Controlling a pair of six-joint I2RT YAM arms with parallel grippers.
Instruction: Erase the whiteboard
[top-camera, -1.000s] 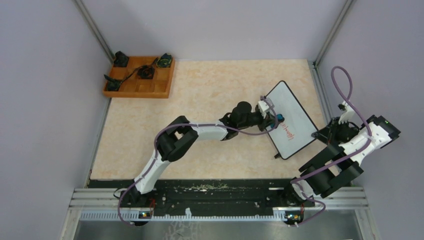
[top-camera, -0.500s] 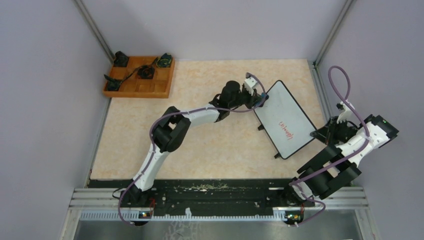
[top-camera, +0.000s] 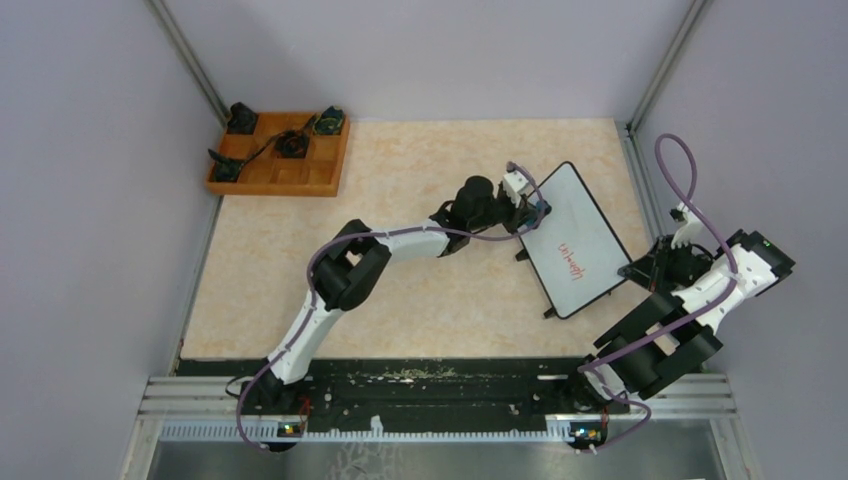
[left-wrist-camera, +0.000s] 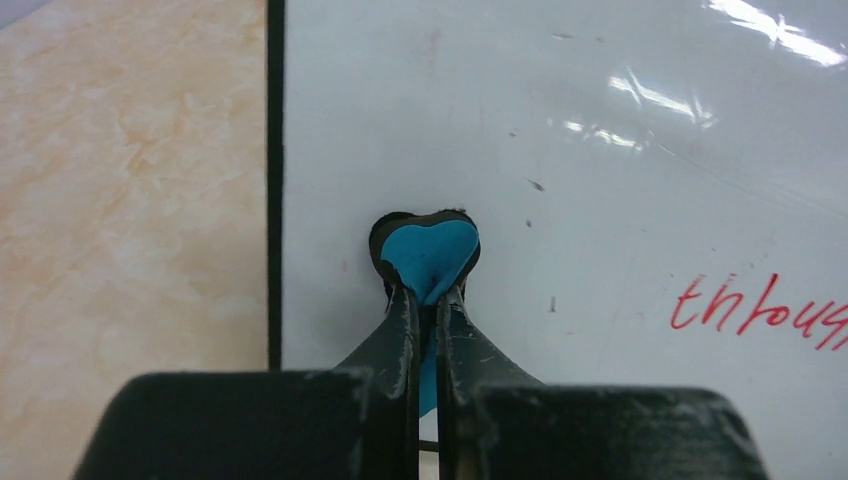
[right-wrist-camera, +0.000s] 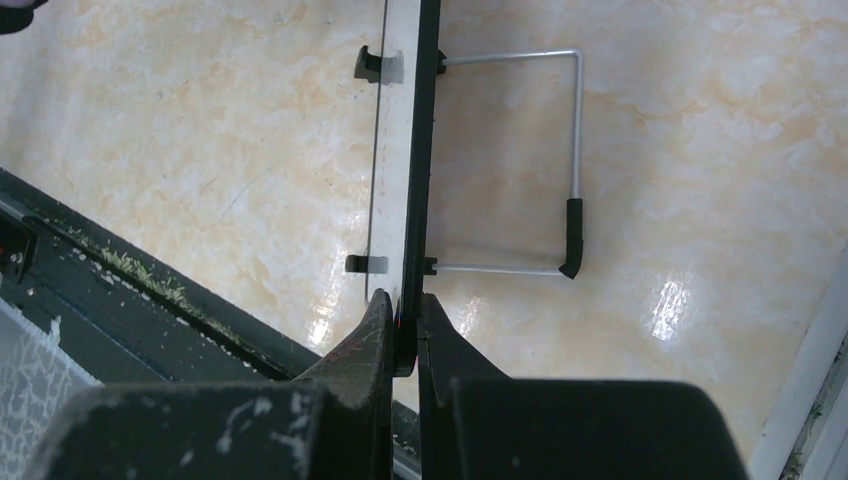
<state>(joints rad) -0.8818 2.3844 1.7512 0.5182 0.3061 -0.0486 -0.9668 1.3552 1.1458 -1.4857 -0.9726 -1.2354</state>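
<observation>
The whiteboard (top-camera: 580, 235) lies tilted at the table's right, with red writing (top-camera: 573, 262) near its middle. My left gripper (top-camera: 537, 212) is shut on a small blue eraser (left-wrist-camera: 430, 252), which presses on the white surface (left-wrist-camera: 600, 130) close to the board's black left edge. The red writing (left-wrist-camera: 760, 308) lies to the eraser's right. My right gripper (right-wrist-camera: 403, 302) is shut on the whiteboard's edge (right-wrist-camera: 420, 150) at its near right corner (top-camera: 640, 270). The board is seen edge-on there, with its black feet (right-wrist-camera: 368, 64) showing.
A wooden tray (top-camera: 330, 165) with several small black parts sits at the far left. A wire stand (right-wrist-camera: 575, 150) juts from the board's back. The black rail (top-camera: 430, 375) runs along the near edge, and metal frame posts (top-camera: 655, 70) stand at the far corners.
The left gripper with the eraser swept from beside the red writing up to the board's far left corner, then came back a little onto the board. The board shifted slightly. The right arm held still.
</observation>
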